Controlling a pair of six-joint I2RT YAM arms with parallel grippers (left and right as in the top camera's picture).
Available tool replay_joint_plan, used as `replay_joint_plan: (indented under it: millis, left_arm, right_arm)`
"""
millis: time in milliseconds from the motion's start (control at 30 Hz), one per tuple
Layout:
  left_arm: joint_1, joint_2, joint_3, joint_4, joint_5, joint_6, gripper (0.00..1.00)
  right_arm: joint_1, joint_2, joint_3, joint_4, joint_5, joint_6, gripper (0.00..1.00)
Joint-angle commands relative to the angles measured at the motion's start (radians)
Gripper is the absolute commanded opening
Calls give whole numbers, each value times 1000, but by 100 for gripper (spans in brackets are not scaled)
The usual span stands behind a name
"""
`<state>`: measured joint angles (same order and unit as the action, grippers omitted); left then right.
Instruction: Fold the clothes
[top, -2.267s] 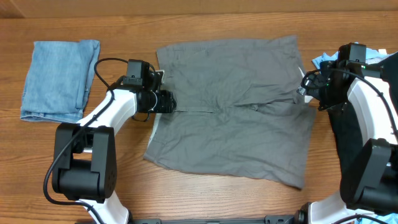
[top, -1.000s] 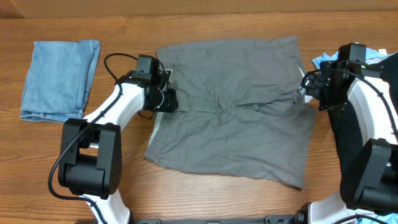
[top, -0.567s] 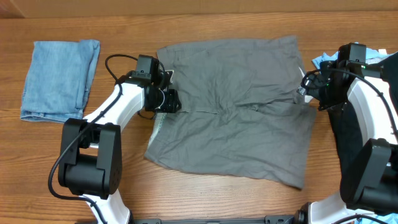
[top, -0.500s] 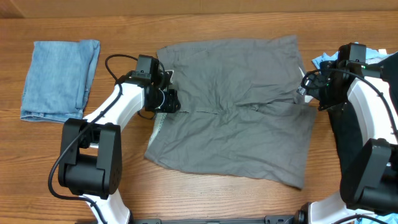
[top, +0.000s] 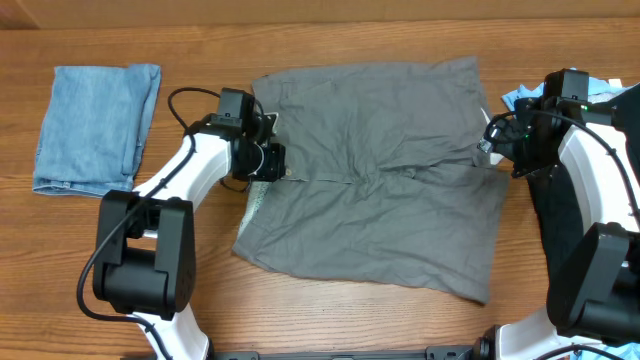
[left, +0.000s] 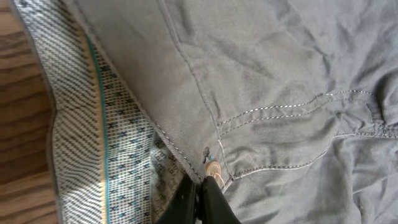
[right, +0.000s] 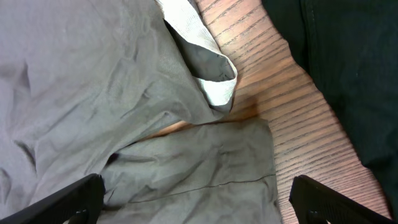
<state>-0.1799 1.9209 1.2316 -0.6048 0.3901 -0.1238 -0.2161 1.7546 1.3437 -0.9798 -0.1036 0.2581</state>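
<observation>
**Sam:** What is the biggest thing you see?

**Me:** The wooden table (top: 350, 40). The grey shorts (top: 380, 190) lie spread out flat in the middle of it, all wrinkly.

**Sam:** What is around the shorts?

**Me:** A black garment (right: 348, 74) lies just to the right of the shorts. A folded blue denim piece (top: 95, 125) lies well to the left of them. A bit of a light-blue garment (top: 518, 97) peeks out near their top right corner.

**Sam:** Where are your grippers?

**Me:** My left gripper (left: 200, 199) is at the left edge of the shorts, at the waistband. Its jaws are pinched tight together on the edge of the cloth. My right gripper (top: 488, 143) is at the right edge of the shorts. Its jaws are spread wide, and I see nothing between them.

**Sam:** Anything tiny?

**Me:** Yes, the pale button (left: 213, 169) on the shorts, right next to my left fingertips. The patterned lining (left: 93, 143) shows beside it, where the waistband is turned out.
</observation>
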Motion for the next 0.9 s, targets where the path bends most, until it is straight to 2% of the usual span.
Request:
replay_joint_plan:
  millis: [0, 300, 500, 567, 600, 667, 700, 733, 767, 867]
  left_arm:
    - [53, 7, 38, -19, 22, -18, 4]
    - [117, 7, 52, -53, 13, -22, 4]
    - [114, 7, 51, -98, -166, -23, 4]
    - [114, 7, 51, -109, -183, -23, 4]
    - [114, 7, 52, -109, -183, -23, 8]
    - [114, 7, 51, -108, -179, -23, 66]
    - [114, 7, 52, -108, -179, -23, 83]
    - [114, 7, 52, -108, -180, -22, 96]
    - [114, 7, 56, -111, -185, -22, 100]
    - [124, 6, 113, -169, -203, -31, 100]
  right_arm:
    - [-4, -2, 19, 6, 6, 0, 100]
    - [-4, -2, 19, 6, 6, 0, 100]
    - [-4, -2, 19, 6, 6, 0, 100]
    - [-4, -2, 19, 7, 6, 0, 100]
    - [-4, -2, 19, 6, 6, 0, 100]
    - [-4, -2, 19, 6, 6, 0, 100]
    - [-4, -2, 19, 6, 6, 0, 100]
    - [-4, -2, 19, 6, 6, 0, 100]
    - [-4, -2, 19, 6, 6, 0, 100]
    - [-4, -2, 19, 6, 6, 0, 100]
